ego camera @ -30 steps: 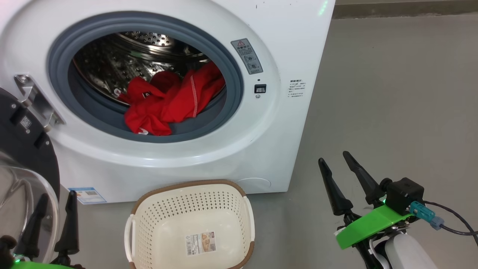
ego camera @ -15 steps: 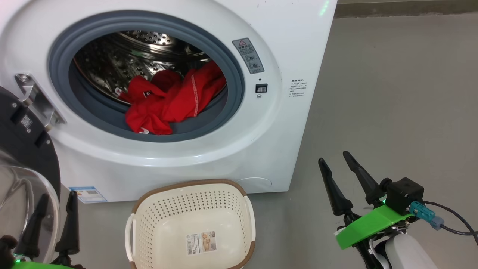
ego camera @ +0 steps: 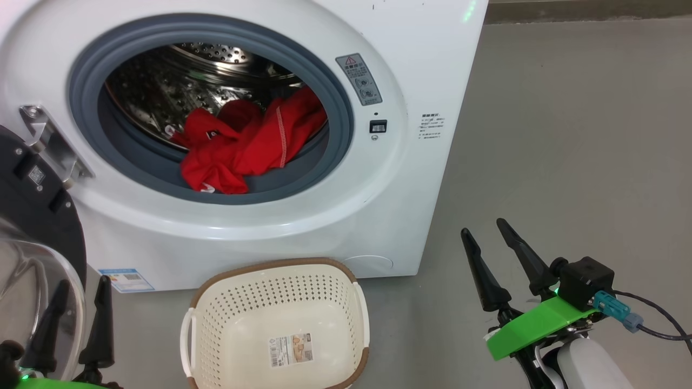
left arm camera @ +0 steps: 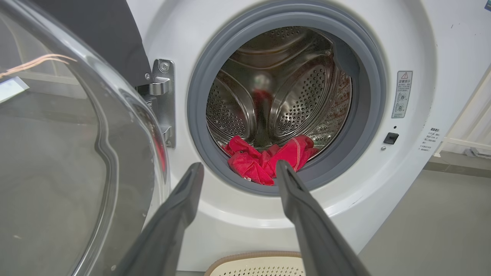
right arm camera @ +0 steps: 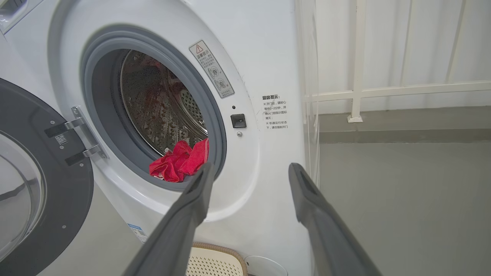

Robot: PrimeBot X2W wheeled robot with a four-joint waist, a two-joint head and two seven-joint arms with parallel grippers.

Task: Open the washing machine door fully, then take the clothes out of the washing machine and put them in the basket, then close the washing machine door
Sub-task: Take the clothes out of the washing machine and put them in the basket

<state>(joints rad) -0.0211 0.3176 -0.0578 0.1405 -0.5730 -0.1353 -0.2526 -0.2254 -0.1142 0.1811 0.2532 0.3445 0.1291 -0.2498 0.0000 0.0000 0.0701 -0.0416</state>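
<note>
The white washing machine (ego camera: 421, 65) stands with its door (ego camera: 38, 216) swung wide to the left, glass bowl (left arm camera: 57, 172) facing out. Red clothes (ego camera: 243, 146) lie heaped at the front of the steel drum, partly on the grey gasket; they also appear as clothes (left arm camera: 268, 159) and clothes (right arm camera: 178, 163). The cream basket (ego camera: 227, 319) sits empty on the floor below the opening. My left gripper (ego camera: 81, 283) is open at the lower left, beside the door glass. My right gripper (ego camera: 486, 227) is open at the lower right, away from the machine, holding nothing.
Grey floor (ego camera: 567, 135) stretches to the right of the machine. A white railing (right arm camera: 360, 92) stands behind it on the right. A dark cable (ego camera: 654, 319) trails from my right wrist.
The head view has shifted very slightly; neither gripper, the clothes nor the basket has visibly moved.
</note>
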